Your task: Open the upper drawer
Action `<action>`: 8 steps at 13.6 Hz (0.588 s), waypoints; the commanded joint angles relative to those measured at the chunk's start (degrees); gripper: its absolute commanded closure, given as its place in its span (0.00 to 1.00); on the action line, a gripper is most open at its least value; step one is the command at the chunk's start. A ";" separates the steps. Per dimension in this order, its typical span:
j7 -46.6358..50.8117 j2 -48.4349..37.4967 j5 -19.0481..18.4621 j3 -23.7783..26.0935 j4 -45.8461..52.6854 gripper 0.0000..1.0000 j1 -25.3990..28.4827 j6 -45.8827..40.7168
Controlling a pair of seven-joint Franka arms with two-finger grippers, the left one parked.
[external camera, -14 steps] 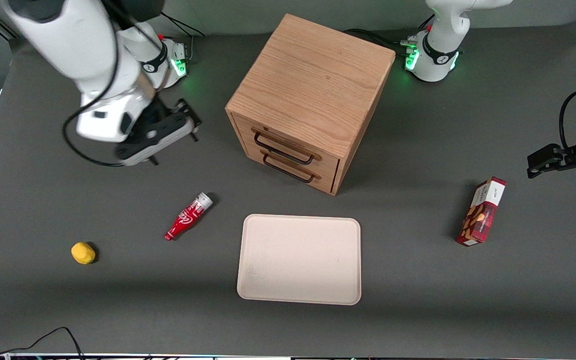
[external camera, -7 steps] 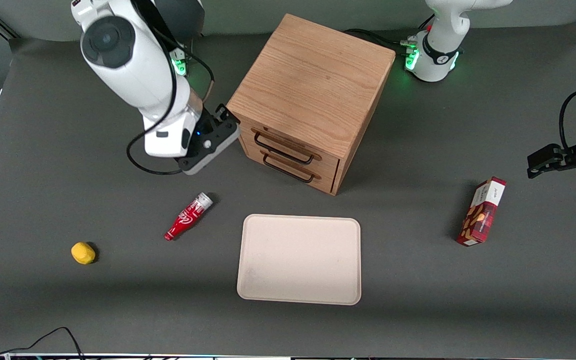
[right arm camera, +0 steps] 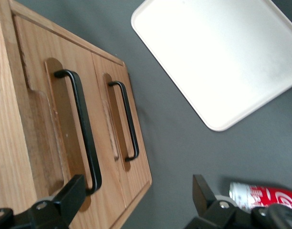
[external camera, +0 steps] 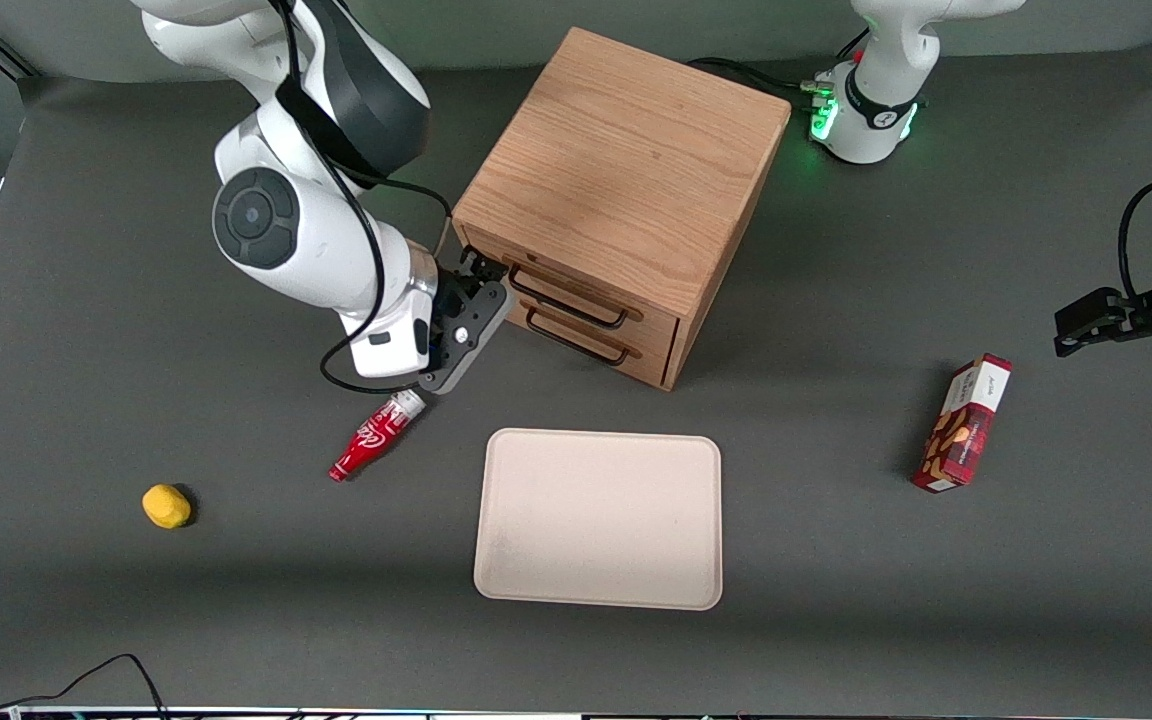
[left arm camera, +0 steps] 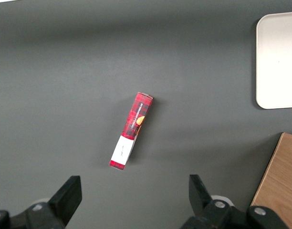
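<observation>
The boxy wooden cabinet (external camera: 626, 170) stands mid-table with both drawers closed. The upper drawer (external camera: 586, 285) has a black wire handle (external camera: 566, 297); the lower drawer's handle (external camera: 576, 342) sits just below it. My right gripper (external camera: 481, 268) is open and empty, just in front of the drawer fronts at the handle's end toward the working arm. In the right wrist view the upper handle (right arm camera: 82, 129) and lower handle (right arm camera: 127, 119) show. One finger (right arm camera: 69, 195) lies beside the upper handle's end, and the gripper (right arm camera: 136, 198) holds nothing.
A cream tray (external camera: 598, 518) lies nearer the front camera than the cabinet, also in the wrist view (right arm camera: 217, 57). A red bottle (external camera: 376, 433) lies just below my hand. A yellow lump (external camera: 166, 505) sits toward the working arm's end, a red box (external camera: 966, 422) toward the parked arm's.
My right arm swung from the working arm's end of the table toward the cabinet and turned the gripper to face the drawer fronts. Drawers and other objects have not moved.
</observation>
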 commanded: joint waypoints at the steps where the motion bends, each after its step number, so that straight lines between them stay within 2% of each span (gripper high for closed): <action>1: -2.57 2.91 3.18 0.11 2.28 0.00 0.41 1.61; 8: -2.83 5.99 3.27 3.18 2.11 0.00 0.67 6.80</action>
